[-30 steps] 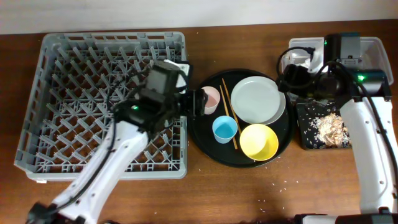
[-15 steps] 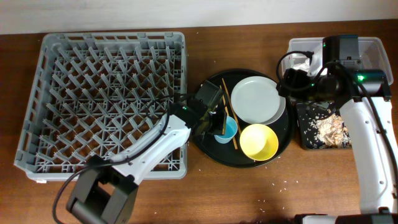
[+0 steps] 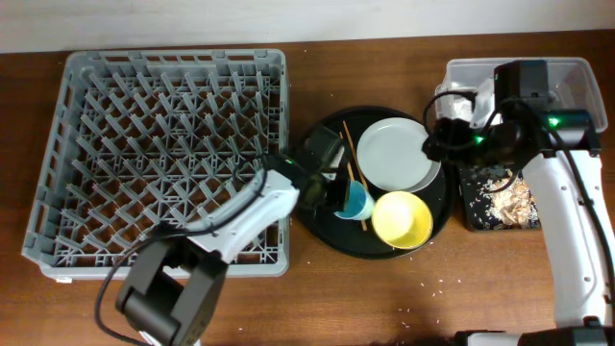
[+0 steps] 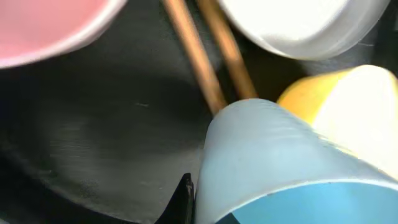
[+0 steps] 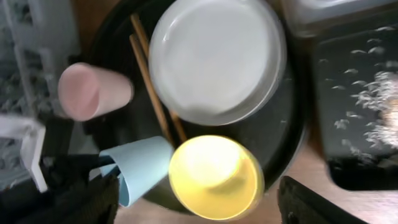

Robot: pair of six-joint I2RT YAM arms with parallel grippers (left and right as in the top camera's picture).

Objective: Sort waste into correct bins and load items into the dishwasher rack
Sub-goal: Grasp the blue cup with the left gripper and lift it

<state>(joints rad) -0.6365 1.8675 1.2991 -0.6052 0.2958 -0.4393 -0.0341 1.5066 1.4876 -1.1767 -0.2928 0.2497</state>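
Observation:
My left gripper (image 3: pixel 338 192) is shut on the wall of the light-blue cup (image 3: pixel 356 203), which tips toward it on the round black tray (image 3: pixel 437 207). In the left wrist view one black fingertip (image 4: pixel 185 199) presses the cup (image 4: pixel 280 155) from outside. Chopsticks (image 3: pixel 350 159) lie beside the white plate (image 3: pixel 394 154). The yellow bowl (image 3: pixel 401 219) stands in front of it. The pink cup (image 5: pixel 93 90) shows only in the wrist views. My right gripper (image 5: pixel 199 208) hangs open high above the plate. The grey dishwasher rack (image 3: pixel 163 163) stands at left.
At far right a clear tub (image 3: pixel 577 77) holds white napkins (image 3: pixel 461 101). Beige food scraps (image 3: pixel 509 200) lie in the black rectangular tray (image 3: pixel 471 219) in front of it. A few crumbs dot the wooden table (image 3: pixel 423 298) near the front.
My left arm swung from the rack's right edge onto the round tray and shut on the light-blue cup, tipping it. The right gripper drifted slightly toward the front.

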